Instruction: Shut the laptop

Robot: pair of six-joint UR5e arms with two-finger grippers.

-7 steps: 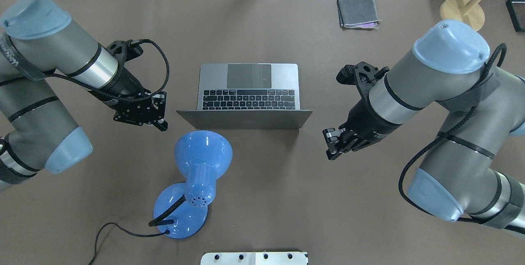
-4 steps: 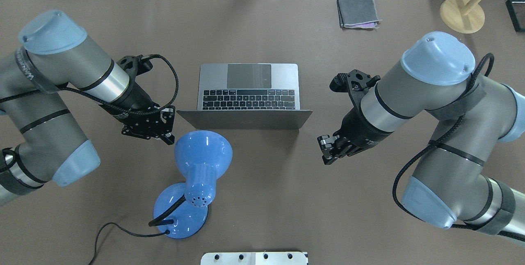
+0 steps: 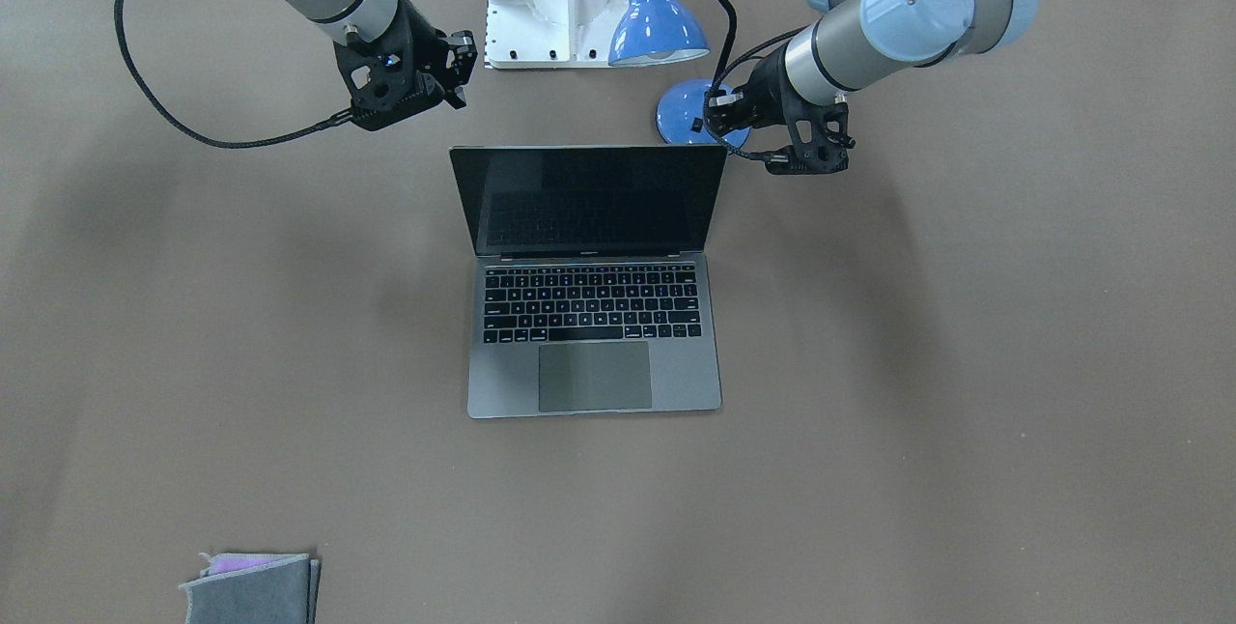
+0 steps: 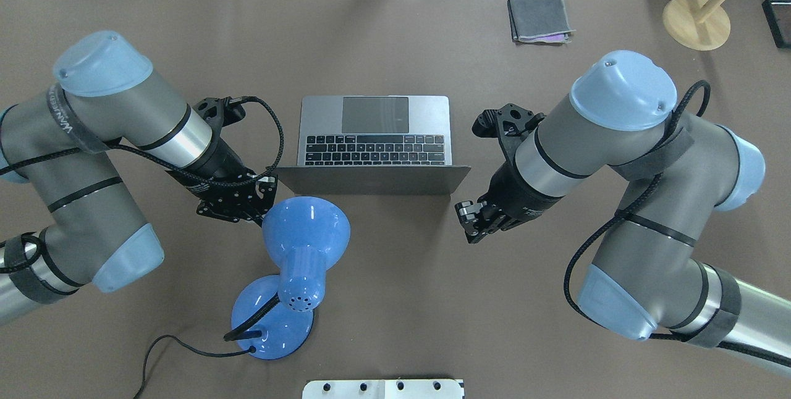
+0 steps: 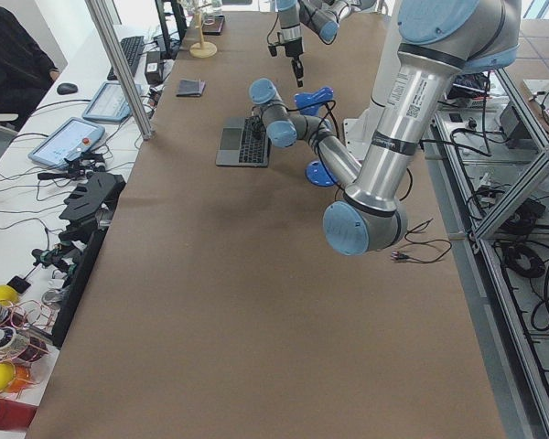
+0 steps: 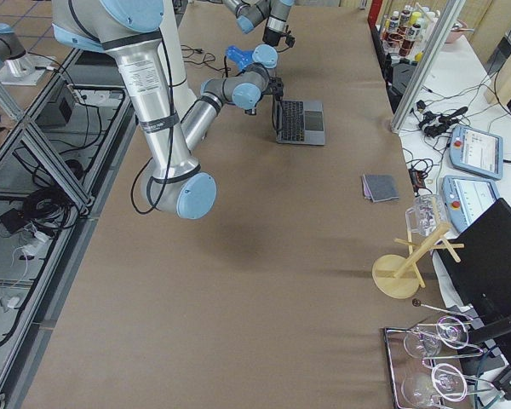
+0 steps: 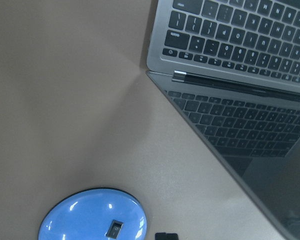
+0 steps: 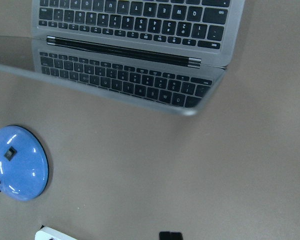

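Observation:
The laptop [image 4: 374, 133] stands open at mid-table, its keyboard facing away from me and the back of its lid [image 4: 371, 180] toward me. It also shows in the front view [image 3: 594, 315] with a dark screen. My left gripper [image 4: 262, 218] looks shut and empty just off the lid's left rear corner, against the blue lamp shade. My right gripper [image 4: 467, 225] looks shut and empty just off the lid's right rear corner. Neither touches the laptop. The left wrist view [image 7: 240, 40] and right wrist view [image 8: 140, 20] show the hinge corners from above.
A blue desk lamp [image 4: 306, 226] stands behind the laptop on my left, its shade beside my left gripper and its base [image 7: 92, 215] below it. A folded grey cloth [image 4: 539, 18] and a wooden stand [image 4: 695, 19] lie at the far right.
Both arms have swung inward, the left one also toward me. The left gripper moved right to the lid's left corner by the lamp, the right gripper moved left toward the lid's right corner. The laptop has not moved.

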